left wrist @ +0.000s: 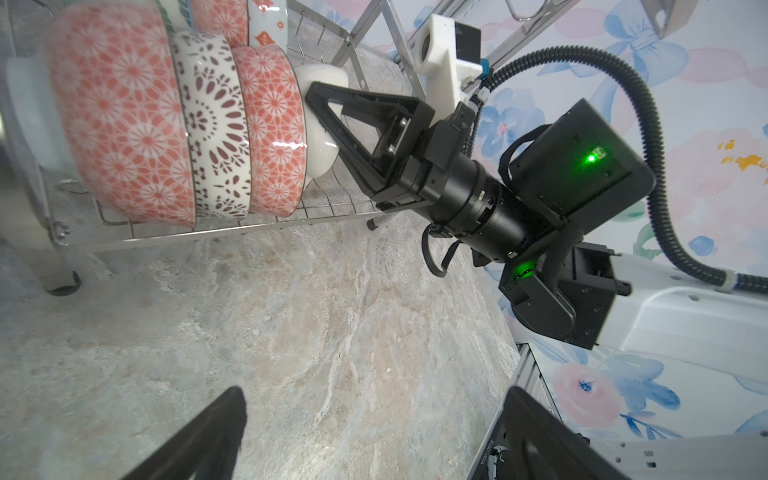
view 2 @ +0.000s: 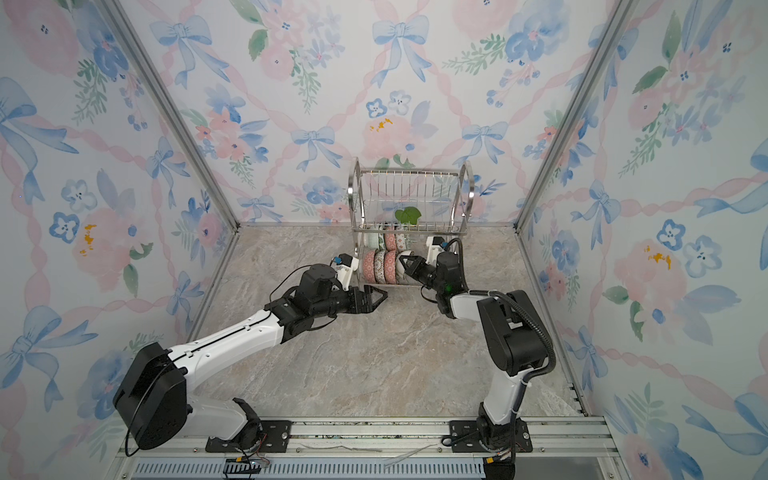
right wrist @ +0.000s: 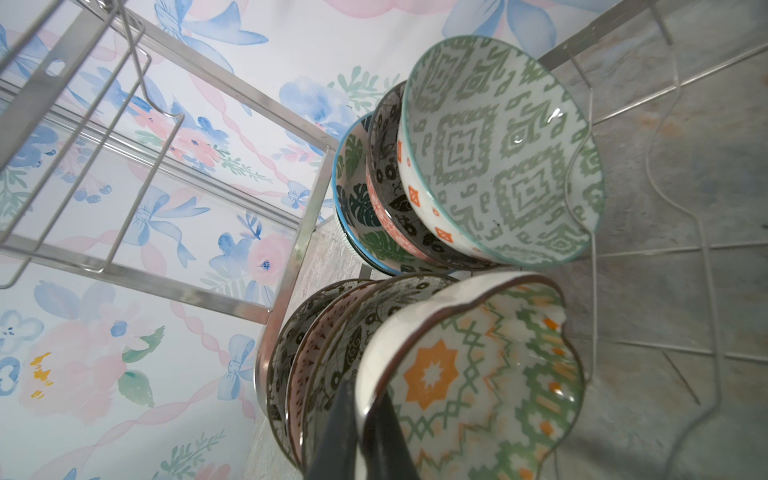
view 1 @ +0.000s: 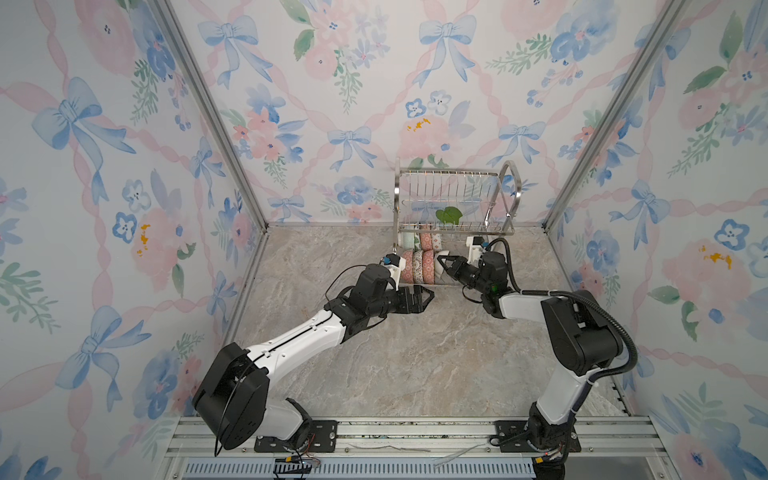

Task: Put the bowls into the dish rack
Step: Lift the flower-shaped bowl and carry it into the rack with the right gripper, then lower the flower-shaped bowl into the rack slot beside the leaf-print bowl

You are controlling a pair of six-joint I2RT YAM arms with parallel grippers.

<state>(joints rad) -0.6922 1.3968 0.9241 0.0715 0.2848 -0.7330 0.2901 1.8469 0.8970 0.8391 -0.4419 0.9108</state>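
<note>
Right gripper (left wrist: pixel 315 97): clenched on rim of scalloped orange-and-green bowl (right wrist: pixel 478 374), one finger inside the bowl, one outside, wedged toward the neighbouring bowl.

Location of held item: lower tier of dish rack (view 1: pixel 512 183), on edge, last in the front row, touching coral-patterned bowl (left wrist: pixel 270 124). Further along the same row: brown lattice bowl (left wrist: pixel 216 124), end coral bowl (left wrist: pixel 124 116). Back row: green geometric bowl (right wrist: pixel 498 158), dark floral bowl (right wrist: pixel 386 137), leaf-print bowl (right wrist: pixel 353 187). Seating of the scalloped bowl's lower edge on the wires: not discernible.

Left gripper (view 1: pixel 426 297): spread wide, empty, well above table (view 1: pixel 395 353) just in front of the rack, apart from every bowl.

Hazards, as judged:
- Toppling toward the open side on release, with nothing propping that face and the remaining wires bare.
- Dragging or tilting the bowl on withdrawal, owing to the outer finger caught between two ceramic walls.
- Slipping in the pinch, given the wavy glazed rim and a hold at one point only.
- Chipping from ceramic-on-ceramic contact if pressed harder into the row.
- Shifting the whole row or the light rack under sideways push.
</note>
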